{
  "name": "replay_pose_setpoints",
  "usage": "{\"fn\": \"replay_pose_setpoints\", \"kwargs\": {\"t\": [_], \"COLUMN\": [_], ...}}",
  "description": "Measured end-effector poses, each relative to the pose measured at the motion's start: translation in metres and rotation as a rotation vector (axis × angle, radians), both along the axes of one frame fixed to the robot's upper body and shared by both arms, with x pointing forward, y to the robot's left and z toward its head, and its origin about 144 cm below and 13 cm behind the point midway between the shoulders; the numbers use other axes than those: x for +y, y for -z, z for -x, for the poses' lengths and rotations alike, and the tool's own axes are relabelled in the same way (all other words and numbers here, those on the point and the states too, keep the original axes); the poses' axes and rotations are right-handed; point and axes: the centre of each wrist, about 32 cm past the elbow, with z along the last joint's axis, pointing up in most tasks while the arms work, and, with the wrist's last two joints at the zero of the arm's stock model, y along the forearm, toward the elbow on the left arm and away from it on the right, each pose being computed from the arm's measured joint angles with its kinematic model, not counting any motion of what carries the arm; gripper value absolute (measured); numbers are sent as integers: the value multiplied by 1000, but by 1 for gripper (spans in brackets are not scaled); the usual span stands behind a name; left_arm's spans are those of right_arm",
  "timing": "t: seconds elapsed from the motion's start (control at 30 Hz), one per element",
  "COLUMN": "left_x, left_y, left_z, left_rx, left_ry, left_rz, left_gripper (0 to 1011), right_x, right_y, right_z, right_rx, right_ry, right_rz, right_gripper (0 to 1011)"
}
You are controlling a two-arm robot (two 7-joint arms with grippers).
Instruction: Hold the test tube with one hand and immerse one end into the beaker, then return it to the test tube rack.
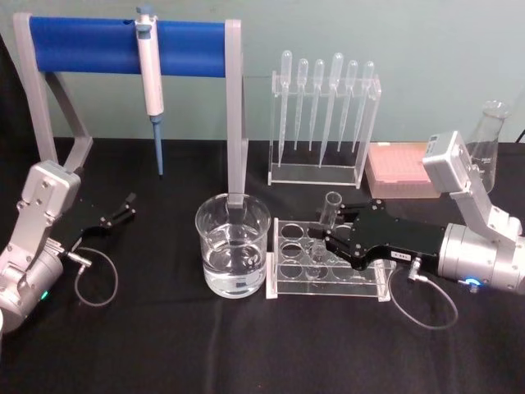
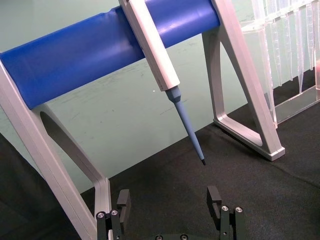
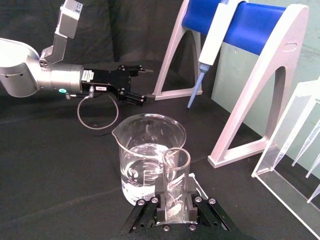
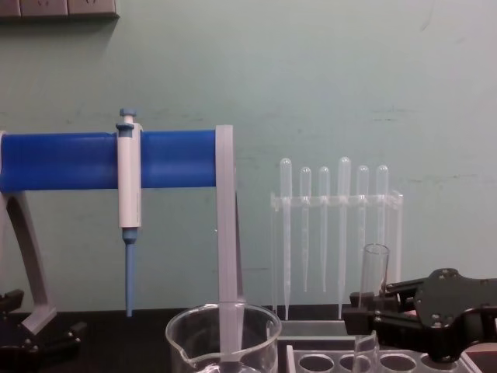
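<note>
The test tube (image 1: 330,212) stands upright in a clear rack (image 1: 328,283) to the right of the beaker (image 1: 233,245), which holds water. My right gripper (image 1: 326,235) reaches in from the right and is shut on the test tube at mid-height. In the right wrist view the test tube (image 3: 176,175) sits between the two fingers (image 3: 160,210), with the beaker (image 3: 147,157) just beyond it. From the chest view the test tube (image 4: 373,272) rises above my right gripper (image 4: 365,307). My left gripper (image 1: 125,208) rests open at the far left, holding nothing.
A white-and-blue pipettor (image 1: 150,78) hangs from a blue-barred stand (image 1: 123,45) at the back left. A clear holder of plastic pipettes (image 1: 324,119) stands behind the rack. A pink box (image 1: 399,168) and a glass flask (image 1: 486,139) sit back right.
</note>
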Motion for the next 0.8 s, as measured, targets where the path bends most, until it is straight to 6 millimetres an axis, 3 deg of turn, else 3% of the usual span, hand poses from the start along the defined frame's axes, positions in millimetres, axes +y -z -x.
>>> {"fn": "replay_pose_setpoints", "kwargs": {"t": [0.2,0.53,0.8], "left_x": [0,0,0], "left_y": [0,0,0], "left_z": [0,0,0], "left_rx": [0,0,0], "left_ry": [0,0,0], "left_rz": [0,0,0], "left_gripper": [1000,1000,1000], "right_x": [0,0,-2], "right_y": [0,-1,-18], "right_z": [0,0,12], "right_rx": [5,1,-91], "right_ry": [0,-1,13], "right_rz": [4,3,-60], "right_gripper": [256,573,823]}}
